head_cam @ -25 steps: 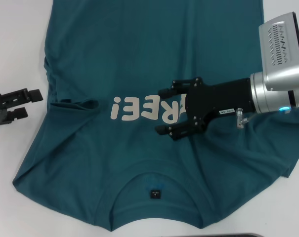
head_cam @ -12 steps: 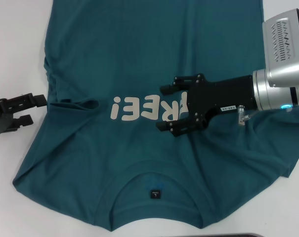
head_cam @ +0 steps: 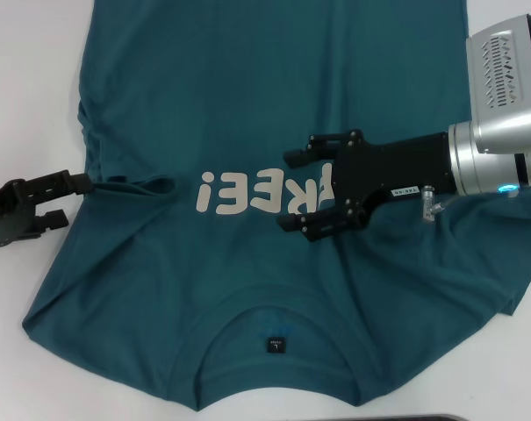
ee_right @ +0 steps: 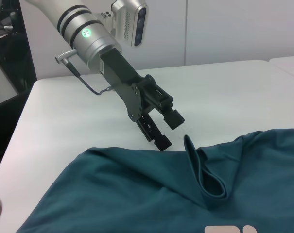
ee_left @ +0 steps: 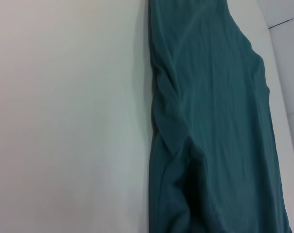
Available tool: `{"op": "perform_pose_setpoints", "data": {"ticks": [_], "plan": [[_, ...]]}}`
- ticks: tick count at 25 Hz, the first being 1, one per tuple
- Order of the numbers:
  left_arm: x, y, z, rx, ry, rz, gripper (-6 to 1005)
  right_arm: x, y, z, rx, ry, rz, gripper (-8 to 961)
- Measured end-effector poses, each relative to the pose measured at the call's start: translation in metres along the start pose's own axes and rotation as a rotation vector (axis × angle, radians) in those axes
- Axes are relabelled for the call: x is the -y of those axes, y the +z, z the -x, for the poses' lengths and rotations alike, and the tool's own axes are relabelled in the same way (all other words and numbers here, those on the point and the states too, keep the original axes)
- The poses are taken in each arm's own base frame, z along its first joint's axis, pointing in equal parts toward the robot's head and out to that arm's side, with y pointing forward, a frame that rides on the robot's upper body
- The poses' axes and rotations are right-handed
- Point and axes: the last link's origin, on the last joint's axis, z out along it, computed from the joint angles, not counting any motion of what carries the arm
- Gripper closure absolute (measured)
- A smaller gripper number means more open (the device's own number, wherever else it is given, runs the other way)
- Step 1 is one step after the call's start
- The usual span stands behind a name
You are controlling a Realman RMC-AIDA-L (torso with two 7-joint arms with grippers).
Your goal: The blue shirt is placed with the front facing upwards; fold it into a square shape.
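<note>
- Shirt (head_cam: 247, 105) lies flat, print up, on the surface (head_cam: 28, 105)
- Left gripper (head_cam: 68, 200) at the left sleeve fold, jaws open; next: grip it
- Right gripper (head_cam: 296, 193) over the lettering, jaws open

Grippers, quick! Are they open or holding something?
Left gripper: open, empty, at the shirt's edge.
Right gripper: open, empty, over the shirt's lettering.

Right claw (head_cam: 311, 193) hides "FREE!" lettering (head_cam: 234, 191) (partly) — hem cropped.

One blue shirt (head_cam: 247, 132) lies on one table (head_cam: 28, 88), with two pincers: left (head_cam: 72, 197), right (head_cam: 293, 191).
</note>
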Motion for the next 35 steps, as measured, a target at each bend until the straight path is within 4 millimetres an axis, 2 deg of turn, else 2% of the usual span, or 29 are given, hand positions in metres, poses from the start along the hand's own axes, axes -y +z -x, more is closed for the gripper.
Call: {"op": "perform_pose_setpoints", "data": {"ticks": [10,24,30,35], "plan": [[0.002,0.004,0.001,0.004,-0.016,-0.004,36,0.001,0.0,-0.001,-0.003,0.001,-0.009,68],[-0.012,0.002,0.013,0.078,-0.009,0.093,36,0.001,-0.001,-0.002,-0.003,0.002,-0.015,69],[-0.014,-0.006,0.018,0.071,0.0,0.137,36,0.002,-0.001,0.0,0.0,-0.002,-0.017,69],[-0.008,-0.015,0.01,0.014,-0.013,0.12,36,0.002,-0.001,-0.001,-0.001,-0.003,-0.017,70]]}}
